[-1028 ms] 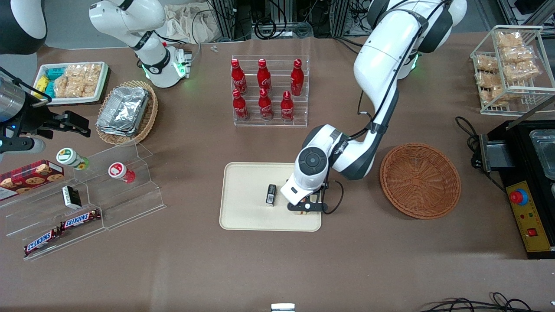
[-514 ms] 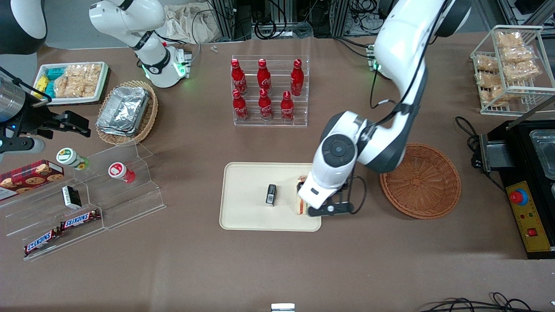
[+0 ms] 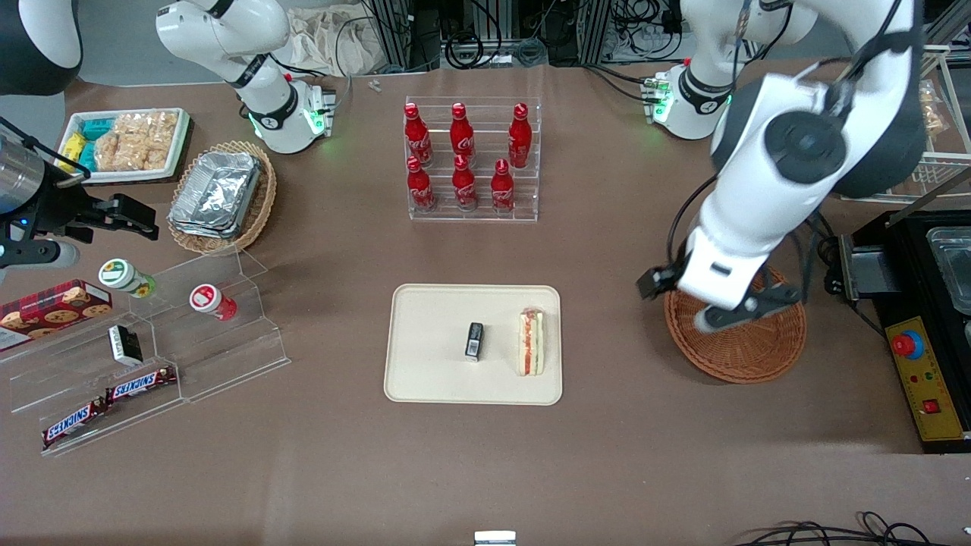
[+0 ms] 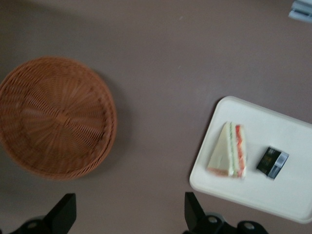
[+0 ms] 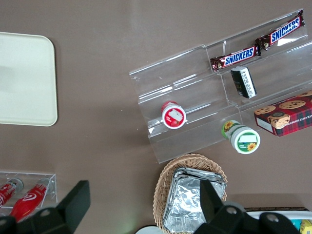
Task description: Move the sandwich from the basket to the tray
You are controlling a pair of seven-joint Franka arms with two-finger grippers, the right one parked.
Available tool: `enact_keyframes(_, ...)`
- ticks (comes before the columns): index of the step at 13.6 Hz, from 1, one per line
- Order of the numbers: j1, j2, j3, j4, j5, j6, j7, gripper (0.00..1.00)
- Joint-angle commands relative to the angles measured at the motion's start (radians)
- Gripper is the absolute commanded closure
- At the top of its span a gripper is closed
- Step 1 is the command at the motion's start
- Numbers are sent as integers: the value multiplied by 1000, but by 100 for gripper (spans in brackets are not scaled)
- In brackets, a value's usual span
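Observation:
The sandwich point(image 3: 530, 343) lies flat on the cream tray point(image 3: 432, 371), near the tray's end closest to the basket, filling edge showing. It also shows in the left wrist view point(image 4: 229, 157) on the tray point(image 4: 292, 195). The round reddish-brown basket point(image 3: 747, 353) holds nothing that shows; it also appears in the left wrist view point(image 4: 53, 117). My left gripper point(image 3: 671, 292) is open and holds nothing. It hangs high above the table over the basket's rim nearest the tray, well apart from the sandwich. In the left wrist view the gripper point(image 4: 129, 219) has its fingers spread wide over bare table.
A small dark packet point(image 3: 475, 340) lies on the tray beside the sandwich. A clear rack of red bottles point(image 3: 470, 163) stands farther from the camera. A clear stepped shelf with snacks point(image 3: 190, 334) and a tan foil-filled basket point(image 3: 224, 193) lie toward the parked arm's end. A black machine point(image 3: 933, 318) stands beside the basket.
The gripper was low over the sandwich on the tray. It has let go, risen and swung to above the basket. The sandwich stays on the tray.

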Motion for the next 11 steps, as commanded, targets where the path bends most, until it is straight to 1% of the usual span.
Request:
enact_keyframes(1, 44, -174, 38, -190, -11, 8, 106, 0)
enact_keyframes(2, 94, -186, 46, -188, -14, -22, 183, 0)
enact_keyframes(4, 182, -188, 49, -155, -15, -88, 277, 0)
enact_keyframes(5, 247, -176, 48, -124, -17, -99, 329, 0)
enact_keyframes(7, 327, -132, 48, -58, -29, -108, 398, 0)
enact_keyframes(9, 351, -85, 49, 6, -29, -137, 423, 0)
enact_keyframes(11, 351, -49, 48, 59, -14, -151, 428, 0)
